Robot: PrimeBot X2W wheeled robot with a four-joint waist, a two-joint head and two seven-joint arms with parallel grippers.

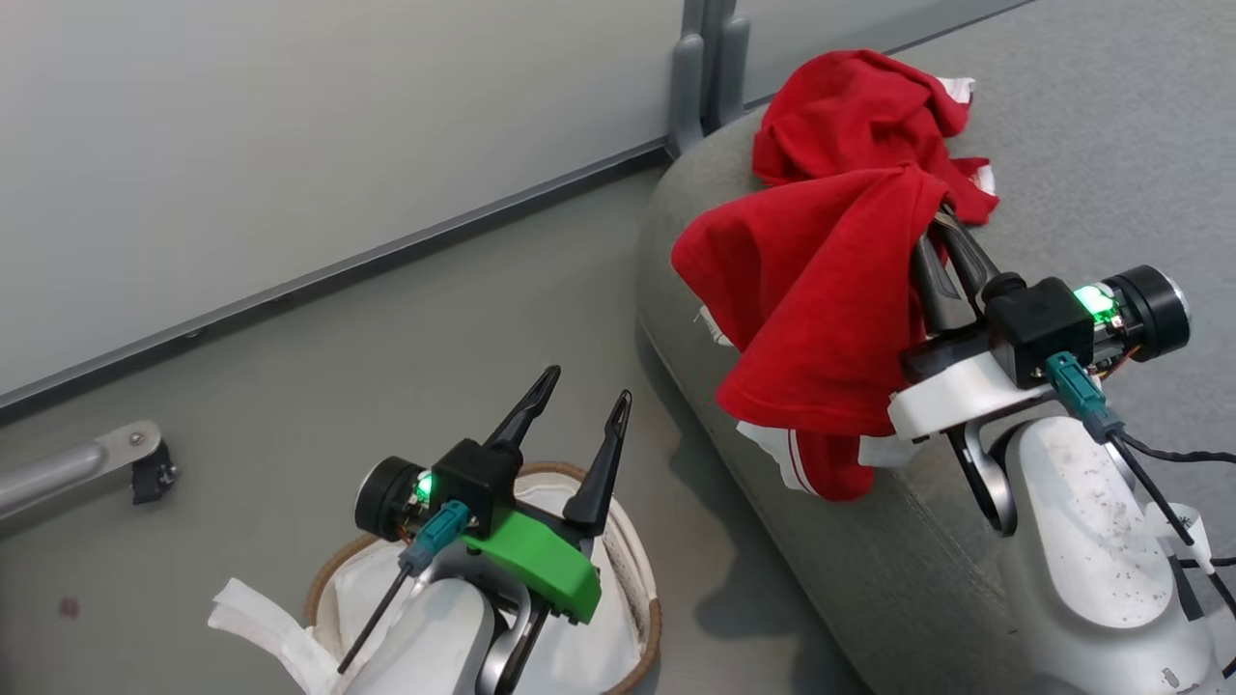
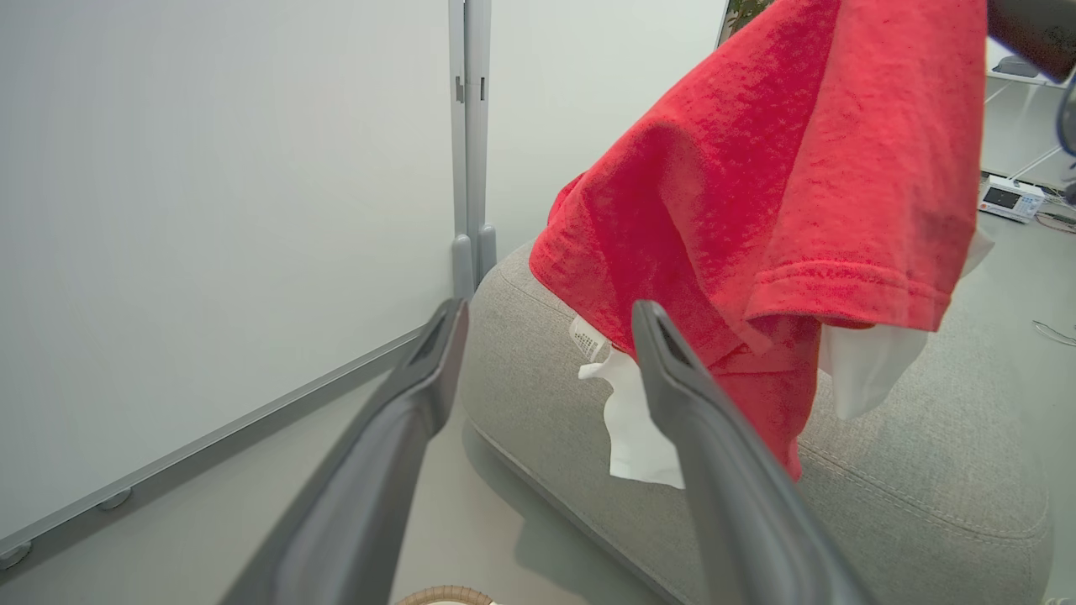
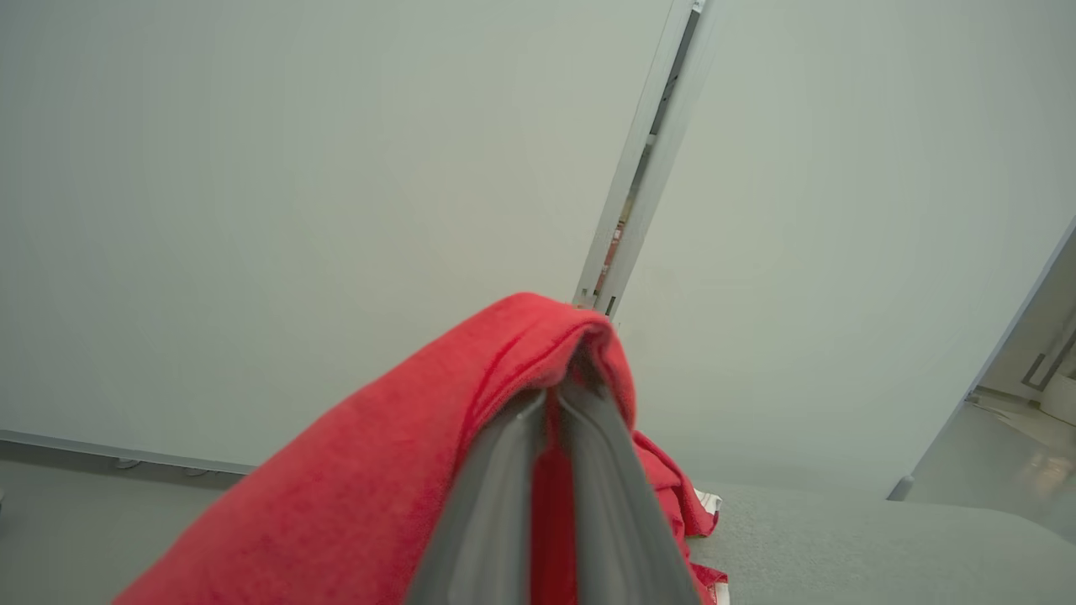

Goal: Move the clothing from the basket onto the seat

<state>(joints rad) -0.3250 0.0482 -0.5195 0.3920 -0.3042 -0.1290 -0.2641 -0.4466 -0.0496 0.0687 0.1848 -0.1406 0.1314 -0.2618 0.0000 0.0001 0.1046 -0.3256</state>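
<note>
- While the right gripper [image 1: 941, 241] presses its two long dark fingers together on a bright red soft fabric garment [image 1: 821, 290], that cloth hangs in loose folds over the rounded edge of the large grey woven-fabric upholstered seat [image 1: 1091, 145]; whether its lower hem touches the upholstery cannot be told.
- From the right wrist view, the right gripper [image 3: 555, 403] shows only a narrow strip of red between its fingers, and the red garment [image 3: 378, 487] drapes over their tips.
- White cuffs [image 1: 772, 449] and a small white label [image 2: 588, 340] hang below the red garment [image 2: 799, 168].
- A second crumpled red garment [image 1: 850, 116] lies on the seat just behind the held one, near the pale wall panel [image 1: 290, 125].
- The left gripper [image 1: 587, 386] hovers above the oval white plastic basket with a brown woven rim [image 1: 655, 618], its fingers spread wide with nothing between them.
- The basket stands on the grey floor [image 1: 386, 367] beside the seat, and its white fabric liner [image 1: 261, 618] lies inside the rim.
</note>
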